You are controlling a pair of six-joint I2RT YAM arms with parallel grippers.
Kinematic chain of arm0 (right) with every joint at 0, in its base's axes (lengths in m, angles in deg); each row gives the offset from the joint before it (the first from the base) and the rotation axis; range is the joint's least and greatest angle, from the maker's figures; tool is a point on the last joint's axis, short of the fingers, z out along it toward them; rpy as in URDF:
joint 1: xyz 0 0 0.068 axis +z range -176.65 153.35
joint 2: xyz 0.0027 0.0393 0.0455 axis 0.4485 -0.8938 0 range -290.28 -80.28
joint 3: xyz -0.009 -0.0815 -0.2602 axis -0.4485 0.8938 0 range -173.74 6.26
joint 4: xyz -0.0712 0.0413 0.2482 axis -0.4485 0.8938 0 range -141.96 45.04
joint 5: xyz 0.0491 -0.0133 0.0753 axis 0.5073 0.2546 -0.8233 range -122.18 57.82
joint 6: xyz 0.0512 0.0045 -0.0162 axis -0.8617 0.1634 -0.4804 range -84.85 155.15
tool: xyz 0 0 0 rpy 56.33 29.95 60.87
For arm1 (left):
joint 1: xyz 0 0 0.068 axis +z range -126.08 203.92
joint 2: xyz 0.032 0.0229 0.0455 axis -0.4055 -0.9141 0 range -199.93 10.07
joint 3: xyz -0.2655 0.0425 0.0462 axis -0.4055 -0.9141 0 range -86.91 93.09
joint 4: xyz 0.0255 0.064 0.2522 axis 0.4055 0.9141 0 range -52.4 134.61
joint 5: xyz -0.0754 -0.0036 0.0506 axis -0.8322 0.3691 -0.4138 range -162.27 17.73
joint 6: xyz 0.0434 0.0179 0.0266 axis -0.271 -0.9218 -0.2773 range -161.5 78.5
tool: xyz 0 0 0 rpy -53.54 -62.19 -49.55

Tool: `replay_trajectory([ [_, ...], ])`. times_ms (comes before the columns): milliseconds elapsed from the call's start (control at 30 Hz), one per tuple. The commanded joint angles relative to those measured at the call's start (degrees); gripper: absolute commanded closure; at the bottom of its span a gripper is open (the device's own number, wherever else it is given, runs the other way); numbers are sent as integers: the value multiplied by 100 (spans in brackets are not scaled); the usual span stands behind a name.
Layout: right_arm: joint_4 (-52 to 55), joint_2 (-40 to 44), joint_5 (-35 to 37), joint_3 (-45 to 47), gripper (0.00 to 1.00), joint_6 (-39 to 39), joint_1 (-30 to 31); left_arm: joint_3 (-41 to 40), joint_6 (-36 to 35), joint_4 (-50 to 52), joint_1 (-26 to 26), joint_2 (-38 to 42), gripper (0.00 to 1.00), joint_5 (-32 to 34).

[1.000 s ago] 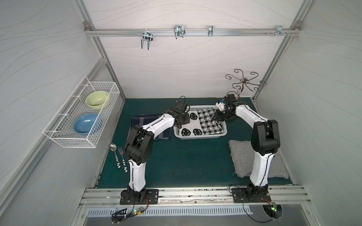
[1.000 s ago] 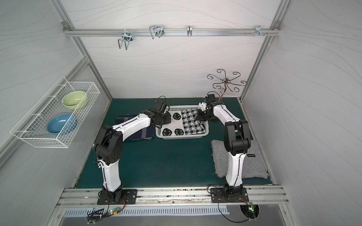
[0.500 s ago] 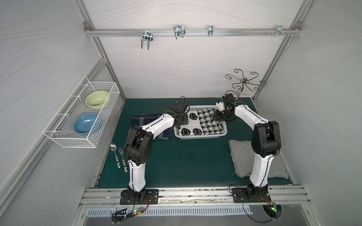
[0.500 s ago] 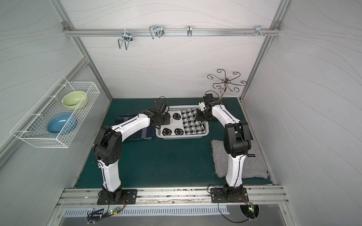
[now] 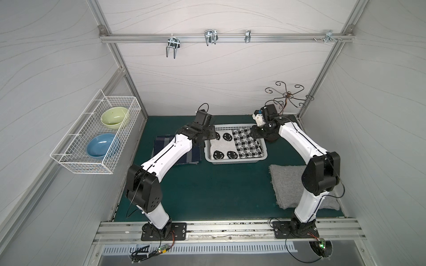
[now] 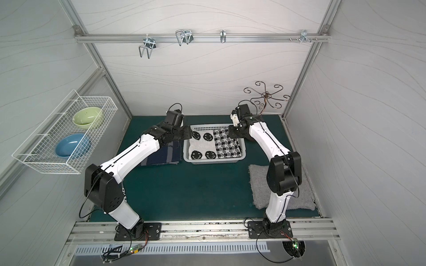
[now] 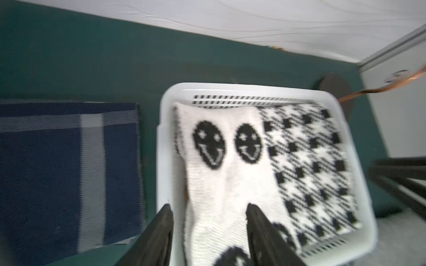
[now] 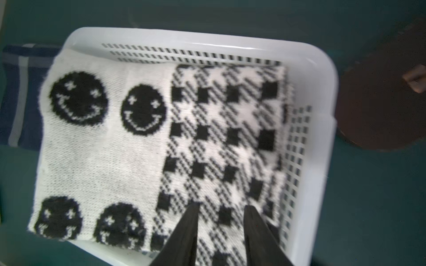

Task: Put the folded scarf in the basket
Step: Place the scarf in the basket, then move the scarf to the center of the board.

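One basket [image 5: 235, 160], green mat [image 5: 219, 191], white walls [image 5: 207, 76]

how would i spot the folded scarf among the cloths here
Find the white plastic basket at the back of the green mat. The scarf lies folded inside it. Unlike the navy cloth and grey cloth beside it, it is white with black smileys and checks.

Folded white knit scarf [image 5: 235, 144], black smiley faces on one half, black checks on the other, lying flat inside white rectangular perforated plastic basket [image 5: 232, 126], upright at the back of green tabletop [image 5: 219, 188]
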Motion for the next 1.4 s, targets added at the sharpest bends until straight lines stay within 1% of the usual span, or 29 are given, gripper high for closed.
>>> replay_trajectory([
  [0,-37,-473,-367,-111,72,-160,-91,-158,459,-627,-237,-448,48,-787],
  [33,-74,-575,-423,-123,73,-170,-175,-97,412,-544,-271,-615,47,-794],
  [100,-52,-689,-287,-134,74,-106,-248,-95,344,-543,-252,-836,47,-628],
  [167,17,-709,-123,-82,74,-55,-328,-99,299,-394,-111,-1013,48,-623],
  [300,3,-464,46,218,74,-34,-458,-274,151,-225,20,-1013,48,-450],
  [367,77,-184,20,304,74,-68,-453,-380,122,-233,59,-889,48,-476],
  [400,113,-12,51,374,73,-103,-407,-430,100,-270,56,-775,48,-475],
  [500,330,785,118,742,66,-251,-277,-495,97,-247,-20,-209,48,-495],
  [533,470,1115,133,942,63,-372,-282,-490,50,-188,-103,-16,48,-408],
  [633,760,2222,297,1918,57,-713,-296,-706,22,-6,-303,783,46,-237],
  [700,882,2998,595,2715,55,-1032,-302,-1259,220,-182,-382,1361,46,-346],
  [800,1034,3941,867,3779,53,-1583,-313,-2096,459,-422,-578,2023,46,-480],
  [900,1088,4404,1141,4494,51,-2002,-308,-2864,658,-700,-717,2538,46,-554],
  [967,1058,4429,1329,4848,51,-2172,-307,-3233,728,-799,-782,2776,46,-631],
  [1033,939,4269,1387,5101,50,-2286,-297,-3571,766,-924,-812,2975,46,-727],
  [1067,949,4135,1575,5154,49,-2345,-213,-3722,767,-951,-826,3053,46,-744],
  [1100,1030,3984,1788,5114,49,-2473,-76,-3878,765,-992,-844,3128,46,-748],
  [1200,1072,3642,1973,5115,46,-2637,32,-4237,824,-1151,-857,3288,46,-874],
  [1267,1120,3496,2237,5132,45,-2658,113,-4391,837,-1176,-879,3367,46,-918],
  [1367,1091,3280,2313,5142,46,-2667,98,-4625,848,-1204,-898,3541,46,-940],
])
